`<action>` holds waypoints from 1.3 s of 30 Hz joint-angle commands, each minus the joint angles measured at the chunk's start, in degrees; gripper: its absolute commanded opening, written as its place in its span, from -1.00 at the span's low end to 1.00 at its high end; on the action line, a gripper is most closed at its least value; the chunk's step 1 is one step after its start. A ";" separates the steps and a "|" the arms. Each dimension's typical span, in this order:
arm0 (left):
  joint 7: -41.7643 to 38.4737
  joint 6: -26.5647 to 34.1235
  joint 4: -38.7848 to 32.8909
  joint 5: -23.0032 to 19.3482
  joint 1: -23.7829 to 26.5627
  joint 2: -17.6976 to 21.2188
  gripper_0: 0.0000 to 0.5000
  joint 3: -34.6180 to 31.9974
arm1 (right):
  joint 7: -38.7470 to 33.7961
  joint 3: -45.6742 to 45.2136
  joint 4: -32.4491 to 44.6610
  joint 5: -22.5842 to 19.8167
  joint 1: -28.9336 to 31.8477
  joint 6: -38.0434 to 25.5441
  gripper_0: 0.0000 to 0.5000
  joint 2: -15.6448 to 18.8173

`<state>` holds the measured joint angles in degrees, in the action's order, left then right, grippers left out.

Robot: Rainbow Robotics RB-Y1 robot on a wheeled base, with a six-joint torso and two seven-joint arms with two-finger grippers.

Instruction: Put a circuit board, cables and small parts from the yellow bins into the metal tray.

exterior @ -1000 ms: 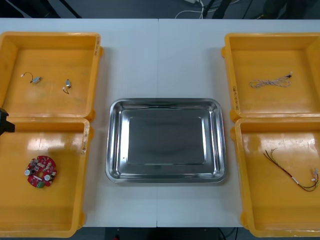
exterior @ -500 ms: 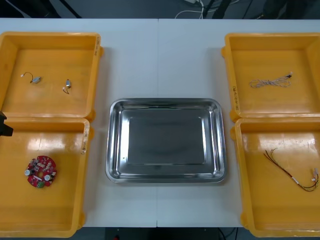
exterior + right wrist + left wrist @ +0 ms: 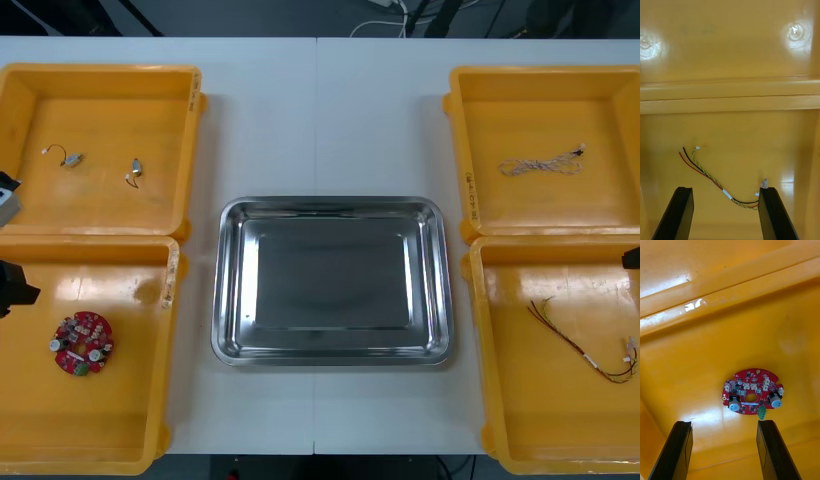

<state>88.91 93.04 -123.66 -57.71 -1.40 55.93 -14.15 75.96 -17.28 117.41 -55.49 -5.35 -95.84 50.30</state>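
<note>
The round red circuit board [image 3: 81,343] lies in the near left yellow bin [image 3: 120,420]. My left gripper [image 3: 12,287] hangs at that bin's left rim. In the left wrist view the left gripper [image 3: 724,422] is open above the bin floor, with the board [image 3: 751,392] just beyond its fingertips. My right gripper [image 3: 632,258] sits at the right edge, over the near right bin [image 3: 530,420]. It is open too [image 3: 725,188], and the red and yellow cable [image 3: 711,178] runs between its fingers. The metal tray [image 3: 228,280] is bare.
Two small metal parts [image 3: 70,157] [image 3: 134,172] lie in the far left bin [image 3: 110,205]. A twisted whitish cable [image 3: 540,164] rests in the far right bin [image 3: 540,110]. White table shows around the tray.
My left gripper has slid along the left edge toward the table's near side, closer to the circuit board. My right gripper has come into the front view at the right edge.
</note>
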 commanded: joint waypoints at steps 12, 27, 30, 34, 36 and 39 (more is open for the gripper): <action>7.77 -4.44 -4.66 -0.03 -8.00 -0.30 1.00 -0.61 | 7.88 8.49 3.79 -0.40 10.09 11.90 1.00 2.44; 10.05 -11.48 -4.66 4.28 -11.17 -1.70 1.00 7.03 | 13.24 8.75 3.44 -0.05 15.28 18.50 1.00 4.72; 10.58 -12.27 -4.57 4.72 -12.13 -1.97 1.00 8.00 | 13.68 8.75 2.56 0.21 16.42 20.52 1.00 4.46; 11.11 -13.23 -4.66 5.33 -13.10 -1.97 1.00 9.05 | 14.48 8.84 2.29 0.21 17.56 21.75 1.00 4.37; 11.37 -13.76 -4.57 5.86 -13.54 -1.97 1.00 9.93 | 15.18 9.19 2.29 0.48 17.83 21.75 1.00 4.37; 11.55 -14.73 -4.39 6.74 -14.07 -1.97 1.00 11.08 | 15.62 9.81 2.29 1.00 18.00 22.01 1.00 4.37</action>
<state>93.85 79.70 -126.78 -52.25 -13.43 54.82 -4.77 89.06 -8.89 119.50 -55.37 11.36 -74.59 52.81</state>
